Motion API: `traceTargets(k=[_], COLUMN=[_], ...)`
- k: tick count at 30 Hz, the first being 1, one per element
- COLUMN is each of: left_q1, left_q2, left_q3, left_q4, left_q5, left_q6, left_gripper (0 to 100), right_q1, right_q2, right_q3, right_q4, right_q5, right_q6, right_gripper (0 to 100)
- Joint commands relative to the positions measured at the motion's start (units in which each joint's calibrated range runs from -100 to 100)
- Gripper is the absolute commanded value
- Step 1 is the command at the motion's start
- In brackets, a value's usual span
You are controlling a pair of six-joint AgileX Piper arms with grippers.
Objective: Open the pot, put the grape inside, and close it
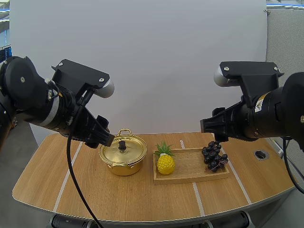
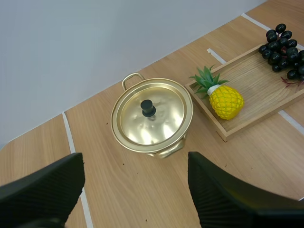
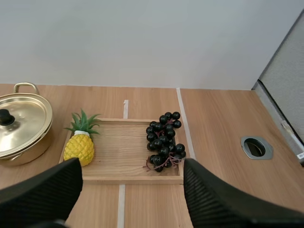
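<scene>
Bench point(image 1: 142, 197) of pale wood. Gold pot point(image 1: 124, 159) stands left of the bench's middle, toward the rear edge, lid point(image 2: 151, 116) seated on it, black knob point(image 2: 148, 108) upright at the centre. Wooden tray point(image 1: 190, 167) lies just beside the pot on its right, near but apart from it. Bunch of dark grapes point(image 3: 164, 141) lies at the tray's right end; toy pineapple point(image 3: 79, 147) lies at the left end, leaves toward the rear edge. Left gripper point(image 2: 135, 157) hangs above the bench on the pot's near side, fingers spread wide, nothing between them; pot is below and ahead, well apart from the fingertips. Right gripper point(image 3: 132, 162) hangs above the tray's front rim, fingers likewise spread wide and empty; grapes lie below and just ahead, untouched.
</scene>
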Motion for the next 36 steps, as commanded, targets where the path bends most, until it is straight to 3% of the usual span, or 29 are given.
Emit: traceTargets(k=[1,36], left_q1=[0.07,0.07], left_q2=[0.2,0.2], left_q3=[-0.2,-0.2], left_q4=[-0.4,1.5], left_q5=[-0.3,0.3], left_q6=[-0.8,-0.8], left_gripper=[100,100], right_q1=[0.1,0.1], right_q2=[0.0,0.0], right_q3=[-0.3,-0.3], right_q4=[-1.6,-1.7], right_q5=[0.0,0.0], right_q6=[2.2,4.2], right_gripper=[100,100])
